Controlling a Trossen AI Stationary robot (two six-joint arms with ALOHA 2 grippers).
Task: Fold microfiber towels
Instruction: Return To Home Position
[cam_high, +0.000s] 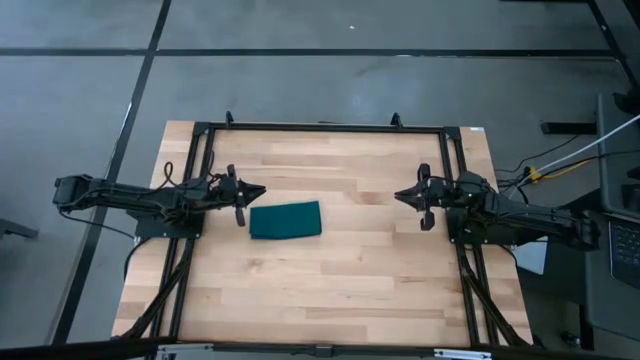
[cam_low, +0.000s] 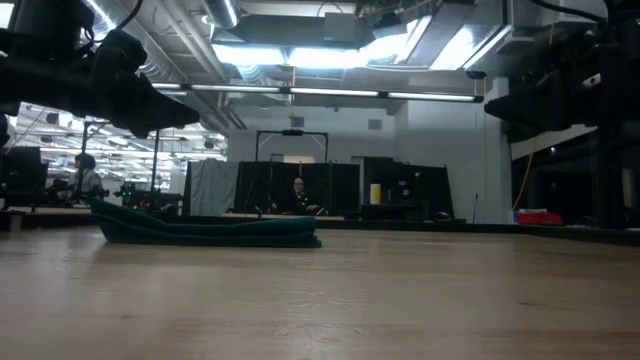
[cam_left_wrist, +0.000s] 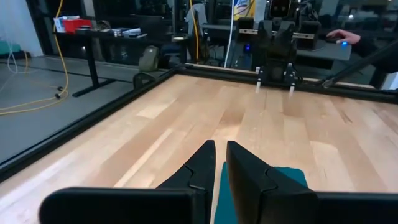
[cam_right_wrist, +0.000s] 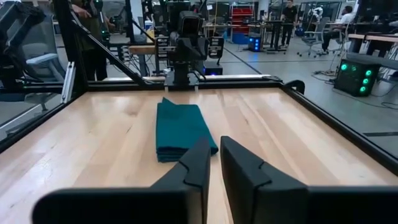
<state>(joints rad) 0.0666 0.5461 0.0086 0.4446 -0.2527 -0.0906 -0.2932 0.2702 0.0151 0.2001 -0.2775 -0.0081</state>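
**Ana:** The room is big, with bright lights on the ceiling and desks far at the back. A person (cam_low: 298, 195) sits way behind the table.

**Ben:** What is the table like?

**Ana:** It is a light wooden table (cam_high: 330, 290) with a black frame (cam_high: 320, 127) around it. The floor under it is grey.

**Ben:** Where is the towel?

**Ana:** The towel (cam_high: 285, 220) is dark green-blue. It lies flat on the wood, folded into a neat long shape, with its layers stacked one on top of the other. It sits a bit left of the middle of the table.

**Ben:** Is a gripper holding it?

**Ana:** No. Nothing touches it. The left gripper (cam_high: 262, 190) is near one corner of the towel, but it hangs up in the air above the wood. Its two fingers are close together, with only a thin slit between them. Nothing is in there.

**Ben:** And the other one?

**Ana:** The right gripper (cam_high: 397, 195) is on the other side, well apart from the towel. It is up off the table too. Its fingers are almost together, with just a thin gap, and they are empty.

**Ben:** How do the arms sit?

**Ana:** Each arm reaches in from its own side. The two tips point at each other across the table, and the towel is much nearer the left one.
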